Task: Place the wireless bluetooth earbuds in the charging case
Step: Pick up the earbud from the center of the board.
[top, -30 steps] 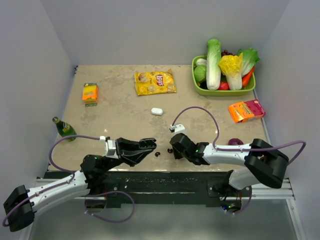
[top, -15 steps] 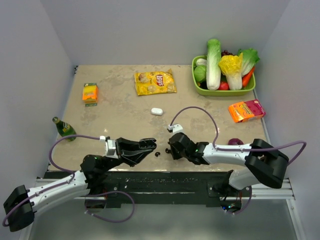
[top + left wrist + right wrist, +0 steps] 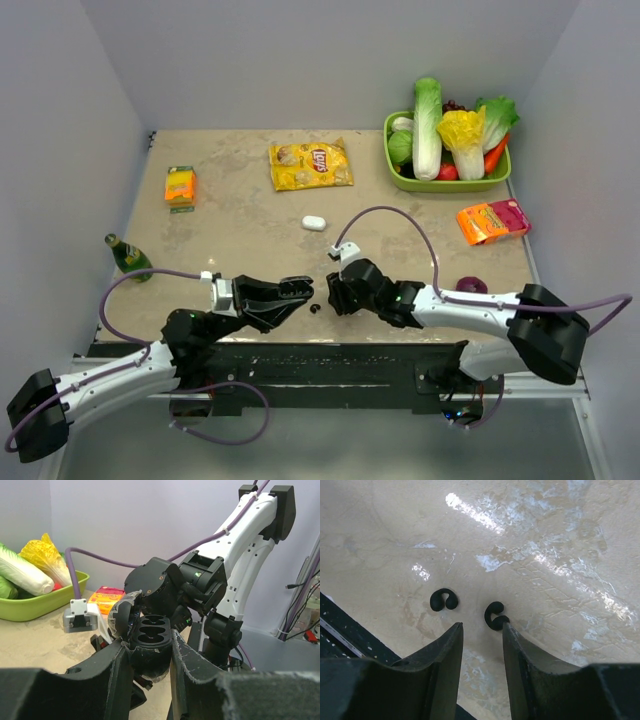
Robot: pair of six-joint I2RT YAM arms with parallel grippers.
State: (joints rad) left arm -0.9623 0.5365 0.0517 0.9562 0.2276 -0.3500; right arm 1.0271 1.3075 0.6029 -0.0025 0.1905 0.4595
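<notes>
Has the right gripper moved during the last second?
Yes. The right gripper has shifted left, away from the purple object and nearer the left gripper.

Right claw (image 3: 331,294) shifted left, opened

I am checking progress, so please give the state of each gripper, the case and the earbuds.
left gripper: shut on the charging case.
charging case: dark, lid open, slots look empty.
right gripper: open, empty, over the earbuds.
dark earbuds: two, lying on the table, outside the case.
white pill-shaped object: lying on the table, untouched.
</notes>
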